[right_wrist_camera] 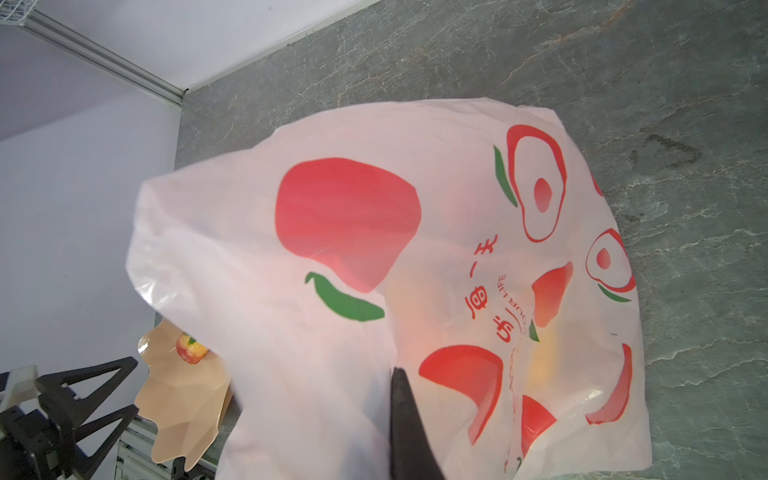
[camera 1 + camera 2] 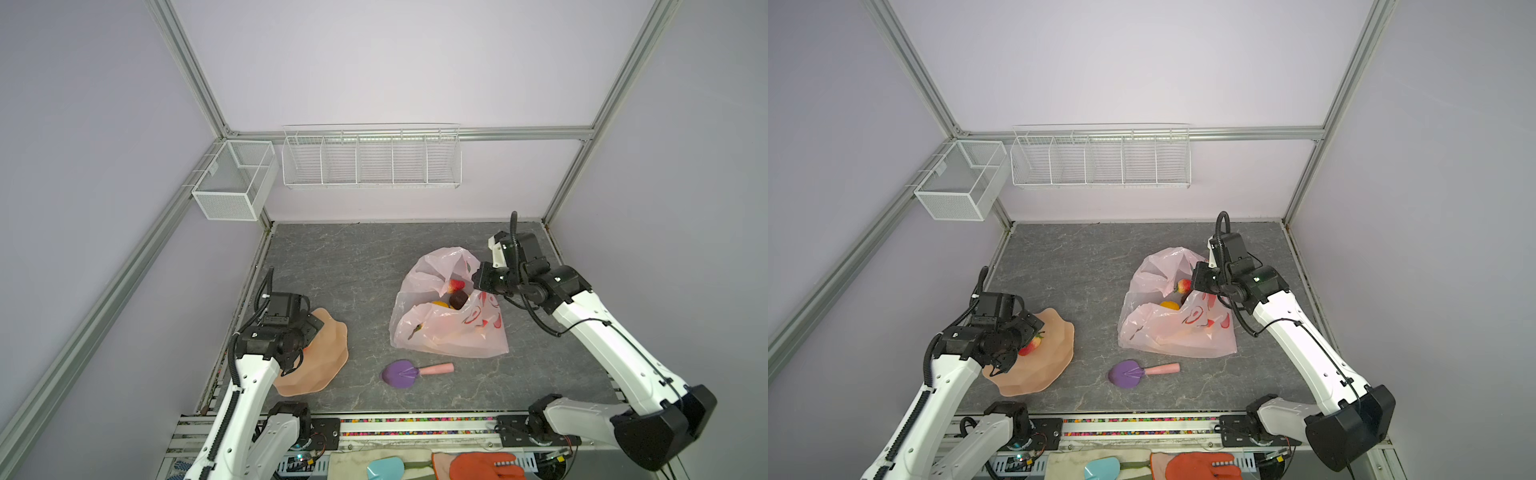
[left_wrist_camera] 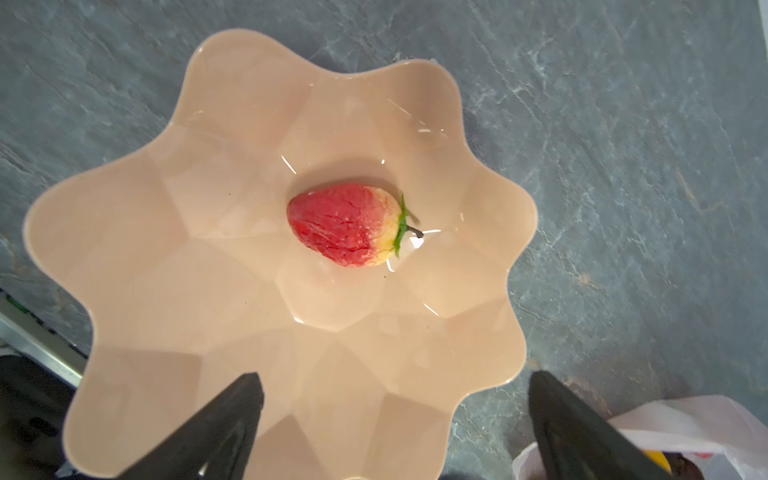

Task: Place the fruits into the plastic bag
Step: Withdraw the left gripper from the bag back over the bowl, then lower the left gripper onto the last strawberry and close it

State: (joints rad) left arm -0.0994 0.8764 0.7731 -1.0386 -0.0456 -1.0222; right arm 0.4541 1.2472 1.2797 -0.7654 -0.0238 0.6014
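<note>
The plastic bag (image 2: 453,332) (image 2: 1179,332) lies right of centre, pale pink with red fruit prints (image 1: 345,220). My right gripper (image 1: 397,374) (image 2: 478,282) is shut on the rim by its far right side and holds the mouth up. Inside the opening I see a red fruit (image 2: 456,285), a dark maroon ball (image 2: 458,299) and a yellow-orange fruit (image 2: 440,304). A red strawberry with green leaves (image 3: 349,224) (image 2: 1031,345) lies alone in the peach bowl (image 3: 124,208). My left gripper (image 3: 395,378) hangs open above the bowl's edge, apart from the strawberry.
A purple scoop with a pink handle (image 2: 401,373) lies in front of the bag. The peach bowl (image 2: 332,361) sits at the front left. White wire baskets (image 2: 370,158) hang on the back wall and a mesh box on the left wall. An orange glove (image 2: 482,465) lies beyond the front rail.
</note>
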